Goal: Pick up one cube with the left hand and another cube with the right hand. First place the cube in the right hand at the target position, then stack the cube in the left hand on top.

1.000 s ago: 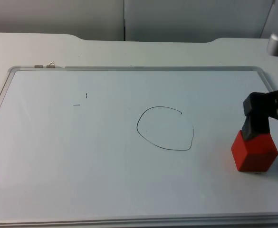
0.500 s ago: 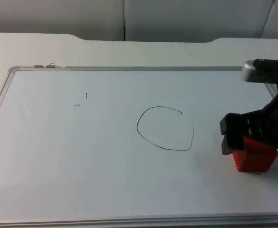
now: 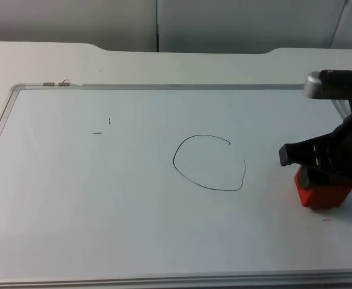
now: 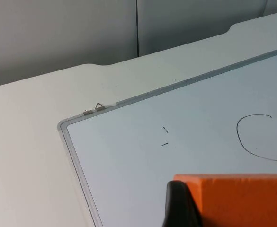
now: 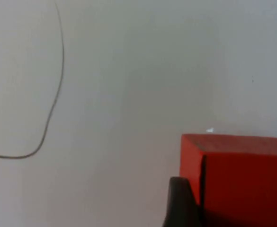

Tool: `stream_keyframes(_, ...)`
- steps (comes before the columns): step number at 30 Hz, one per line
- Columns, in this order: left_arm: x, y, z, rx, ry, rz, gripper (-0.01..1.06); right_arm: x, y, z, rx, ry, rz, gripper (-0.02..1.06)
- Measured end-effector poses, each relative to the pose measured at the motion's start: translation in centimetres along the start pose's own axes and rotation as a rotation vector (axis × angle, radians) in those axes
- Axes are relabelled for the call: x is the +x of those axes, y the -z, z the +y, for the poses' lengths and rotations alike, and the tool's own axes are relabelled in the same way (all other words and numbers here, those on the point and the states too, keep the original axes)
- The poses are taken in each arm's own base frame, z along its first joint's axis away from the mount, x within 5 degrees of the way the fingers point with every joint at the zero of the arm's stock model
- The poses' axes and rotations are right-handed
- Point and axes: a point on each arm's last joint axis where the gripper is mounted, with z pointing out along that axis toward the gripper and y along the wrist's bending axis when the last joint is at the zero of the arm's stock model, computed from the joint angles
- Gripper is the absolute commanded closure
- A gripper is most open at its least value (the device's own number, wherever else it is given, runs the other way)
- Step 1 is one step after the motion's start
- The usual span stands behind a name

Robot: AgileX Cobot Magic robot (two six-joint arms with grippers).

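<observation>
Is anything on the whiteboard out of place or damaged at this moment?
Nothing stands out. The red cube sits under the right end effector beside the drawn circle; the left end effector holds an orange cube.

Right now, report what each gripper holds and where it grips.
The left gripper holds an orange cube by its side. The right gripper holds the red cube from above, by its sides, beside the drawn circle.

Right pincer lower over red cube
</observation>
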Motion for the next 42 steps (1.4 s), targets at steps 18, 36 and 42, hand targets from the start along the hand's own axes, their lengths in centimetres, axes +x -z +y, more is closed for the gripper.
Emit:
stream_keyframes(18,0.1,0.0,0.0,0.000,-0.004,0.002,1.05,1.8,22.9,-4.7,-0.068,0.180,-0.588,1.05)
stream_keyframes(36,0.1,0.0,0.0,0.000,-0.004,0.002,1.05,6.7,25.9,-5.8,-0.116,0.470,-0.497,1.05)
stream_keyframes(42,0.1,0.0,0.0,0.000,-0.004,0.002,1.05,6.7,24.8,-5.5,-0.125,0.482,-0.468,1.05)
